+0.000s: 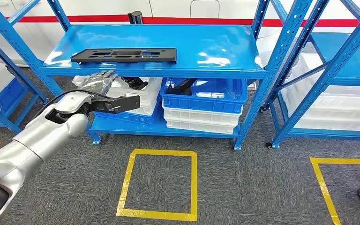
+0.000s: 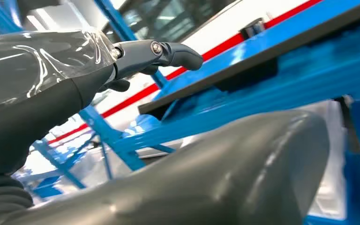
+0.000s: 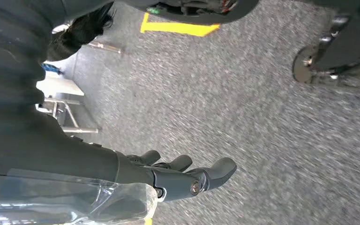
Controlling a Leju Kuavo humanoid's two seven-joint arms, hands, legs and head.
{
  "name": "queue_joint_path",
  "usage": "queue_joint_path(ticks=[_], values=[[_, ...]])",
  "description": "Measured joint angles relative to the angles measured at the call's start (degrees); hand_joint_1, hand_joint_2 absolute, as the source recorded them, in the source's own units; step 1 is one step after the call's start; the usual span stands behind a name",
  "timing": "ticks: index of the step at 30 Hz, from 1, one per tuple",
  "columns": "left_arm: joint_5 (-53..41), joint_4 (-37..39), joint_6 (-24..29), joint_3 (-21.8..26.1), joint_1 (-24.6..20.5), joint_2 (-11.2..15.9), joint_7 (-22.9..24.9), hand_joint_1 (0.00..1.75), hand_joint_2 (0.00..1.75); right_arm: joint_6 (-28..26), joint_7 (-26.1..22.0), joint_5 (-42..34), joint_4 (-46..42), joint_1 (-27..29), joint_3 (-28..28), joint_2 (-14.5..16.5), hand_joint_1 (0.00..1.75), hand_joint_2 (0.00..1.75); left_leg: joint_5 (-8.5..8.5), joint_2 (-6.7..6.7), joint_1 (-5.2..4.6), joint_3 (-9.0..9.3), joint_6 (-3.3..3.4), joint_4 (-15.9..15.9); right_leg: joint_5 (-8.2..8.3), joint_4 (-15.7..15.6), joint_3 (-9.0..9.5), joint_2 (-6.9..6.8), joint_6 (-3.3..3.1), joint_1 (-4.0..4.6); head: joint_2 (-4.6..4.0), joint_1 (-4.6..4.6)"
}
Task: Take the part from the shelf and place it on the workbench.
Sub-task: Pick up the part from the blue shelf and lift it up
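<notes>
Part [image 1: 123,55] looks flat, stiff and thin, lying on the shelf [image 1: 206,44]; better to grip its near long edge. Left hand [image 1: 101,83] is empty, fingers apart, below the shelf.

The part [image 1: 123,55] lies on the shelf [image 1: 215,47] top, bins [image 1: 201,105] underneath, left hand [image 1: 98,84] just below.
</notes>
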Motion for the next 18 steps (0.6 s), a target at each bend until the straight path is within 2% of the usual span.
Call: queue_joint_path(ticks=[2,3,5,7,9,10,11,12,14,15,16,18], values=[[0.1,0.0,-0.1,0.1,-0.2,0.2,1.1,0.00,0.00,0.0,0.1,-0.1,0.0,0.0,0.0,0.0,0.00,1.75,0.02,-0.03,0.09,0.08,-0.04,-0.1,-0.16,0.2,-0.15,0.02,-0.66,0.17,0.00,-0.15],[0.2,0.0,-0.1,0.2,-0.5,0.5,2.2,0.00,0.00,-0.1,0.2,-0.1,0.0,0.0,0.1,0.0,0.00,1.75,-0.08,-0.05,0.20,0.08,-0.11,0.0,-0.26,0.4,-0.23,0.03,-1.33,0.25,0.00,-0.26],[0.5,0.1,-0.1,0.7,-1.1,1.3,4.2,0.00,0.00,-0.2,0.3,-0.3,0.0,0.0,0.2,0.0,0.00,1.75,-1.06,0.02,0.41,-0.37,-0.34,1.4,-0.34,0.4,-0.14,0.11,-2.10,0.31,0.00,-0.34],[0.5,0.3,-0.1,1.1,-1.9,2.0,6.2,0.00,0.00,-0.2,0.5,-0.4,0.0,0.0,0.3,0.0,0.00,1.75,-4.03,0.08,0.44,-3.11,-0.58,7.3,-0.42,0.3,-0.03,0.16,-2.56,0.35,0.00,-0.45],[0.7,0.6,-0.1,1.4,-2.3,2.6,8.4,0.00,0.00,-0.3,0.6,-0.6,0.0,0.0,0.3,0.0,0.00,1.75,-7.10,0.07,0.36,-7.38,-0.56,15.4,-0.60,0.4,0.11,0.13,-2.83,0.56,0.00,-0.52],[0.9,0.8,-0.2,1.4,-2.3,2.9,9.6,0.00,0.00,-0.3,0.7,-0.7,0.0,0.0,0.4,0.0,0.00,1.75,-7.49,0.07,0.30,-8.82,-0.38,17.8,-0.69,0.4,0.23,0.13,-2.96,0.71,0.00,-0.54],[1.2,0.9,-0.3,1.5,-2.3,3.2,10.9,0.00,0.00,-0.3,0.8,-0.8,0.0,0.0,0.4,0.0,0.00,1.75,-6.74,0.07,0.18,-9.20,-0.05,17.8,-0.79,0.4,0.38,0.14,-3.08,0.86,0.00,-0.54],[1.6,1.0,-0.4,1.7,-2.4,3.4,12.3,0.00,0.00,-0.4,0.8,-0.9,0.0,0.0,0.4,0.0,0.00,1.75,-5.02,0.06,-0.01,-8.43,0.41,15.5,-0.88,0.3,0.56,0.16,-3.18,1.02,0.00,-0.55],[2.5,1.0,-0.1,2.4,-2.7,4.0,14.8,0.00,0.00,-0.6,1.0,-1.2,0.0,0.0,0.4,0.1,0.00,1.75,-0.66,0.05,-0.71,-4.96,1.83,7.1,-1.09,0.3,0.86,0.22,-3.26,1.30,0.00,-0.54],[2.8,0.9,0.1,2.7,-2.9,4.3,15.8,0.00,0.00,-0.7,1.1,-1.3,0.0,0.0,0.4,0.1,0.00,1.75,0.77,0.15,-1.10,-3.53,2.32,3.7,-1.19,0.3,0.91,0.25,-3.20,1.38,0.00,-0.54],[3.1,0.8,0.3,3.0,-3.0,4.7,16.7,0.00,0.00,-0.8,1.2,-1.4,0.0,0.0,0.5,0.2,0.00,1.75,1.50,0.23,-1.48,-2.67,2.63,1.5,-1.27,0.3,0.90,0.23,-3.07,1.39,0.00,-0.54],[3.6,0.2,0.5,3.5,-3.1,5.4,17.9,0.00,0.00,-0.9,1.3,-1.6,0.0,0.0,0.7,0.2,0.00,1.75,1.56,0.36,-1.88,-2.37,2.53,0.5,-1.35,0.1,0.92,0.13,-2.59,1.29,0.00,-0.54]])
